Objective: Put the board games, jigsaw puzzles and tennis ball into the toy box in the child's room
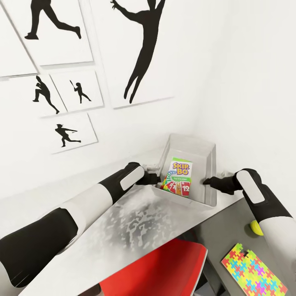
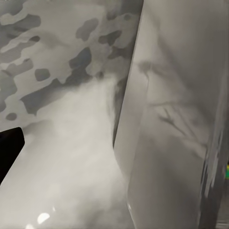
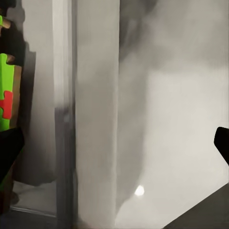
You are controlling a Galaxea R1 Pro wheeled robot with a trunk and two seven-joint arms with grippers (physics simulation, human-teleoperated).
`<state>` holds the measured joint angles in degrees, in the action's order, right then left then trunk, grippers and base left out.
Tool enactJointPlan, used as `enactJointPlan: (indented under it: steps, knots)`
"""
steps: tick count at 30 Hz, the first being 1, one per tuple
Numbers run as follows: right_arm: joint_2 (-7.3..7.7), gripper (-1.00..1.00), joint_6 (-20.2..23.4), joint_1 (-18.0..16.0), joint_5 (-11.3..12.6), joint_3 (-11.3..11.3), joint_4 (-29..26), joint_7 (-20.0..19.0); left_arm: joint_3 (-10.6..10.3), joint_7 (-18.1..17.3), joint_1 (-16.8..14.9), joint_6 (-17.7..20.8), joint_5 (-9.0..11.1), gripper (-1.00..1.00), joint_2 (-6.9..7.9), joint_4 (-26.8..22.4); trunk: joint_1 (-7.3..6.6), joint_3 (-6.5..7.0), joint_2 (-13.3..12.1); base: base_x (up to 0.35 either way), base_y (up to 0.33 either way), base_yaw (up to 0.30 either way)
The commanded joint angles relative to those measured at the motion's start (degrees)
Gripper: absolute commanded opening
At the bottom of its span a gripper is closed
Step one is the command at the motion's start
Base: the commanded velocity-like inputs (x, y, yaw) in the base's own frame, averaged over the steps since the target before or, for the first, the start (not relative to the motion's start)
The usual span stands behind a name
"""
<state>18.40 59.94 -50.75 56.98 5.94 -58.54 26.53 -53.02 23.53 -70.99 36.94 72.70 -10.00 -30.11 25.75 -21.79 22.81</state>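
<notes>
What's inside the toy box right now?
The pale grey semi-clear toy box holds the white, green and red "SKIP BO" board game. Whatever lies beneath that game is covered.

Child's room: desk (image 1: 135, 222), jigsaw puzzle (image 1: 254, 271), athlete silhouettes (image 1: 142, 49).

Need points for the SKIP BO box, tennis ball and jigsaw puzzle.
SKIP BO box (image 1: 179, 177): head view, middle of its printed face.
tennis ball (image 1: 256, 227): head view, visible yellow-green edge beside the right arm.
jigsaw puzzle (image 1: 254, 271): head view, centre of the sheet.
</notes>
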Motion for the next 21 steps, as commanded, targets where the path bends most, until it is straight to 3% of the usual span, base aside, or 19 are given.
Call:
enactJointPlan:
  steps: [1,3,4,5,6,21]
  knots:
    - [0.07,1.00,0.06,-0.05,0.59,0.18,-0.03,0.60,-0.24,0.50,-0.09,-0.02,0.60,1.00,0.00,-0.03,0.03,-0.10,0.11,0.000,0.000,0.000]
    - [0.07,1.00,0.06,-0.05,0.59,0.21,0.03,0.61,-0.24,0.48,-0.09,-0.02,0.60,1.00,0.00,-0.03,0.03,-0.10,0.11,0.000,0.000,0.000]
    - [0.06,-1.00,0.06,-0.05,0.59,0.23,0.03,0.62,-0.24,0.48,-0.10,-0.02,0.60,1.00,0.00,-0.03,0.03,-0.10,0.11,0.000,0.000,0.000]
    - [0.06,-1.00,0.06,-0.05,0.59,0.24,0.02,0.60,-0.24,0.47,-0.08,-0.02,0.60,1.00,0.00,-0.03,0.03,-0.10,0.11,0.000,0.000,0.000]
    - [0.06,-1.00,0.06,-0.05,0.59,0.24,0.02,0.61,-0.24,0.47,-0.09,-0.02,0.60,-1.00,0.00,-0.05,0.03,-0.10,0.11,0.000,0.000,0.000]
    - [0.06,-1.00,0.06,-0.05,0.59,0.28,0.01,0.60,-0.33,-1.24,-0.04,0.03,0.60,-1.00,0.00,-1.51,0.03,-0.10,0.11,0.000,0.000,0.000]
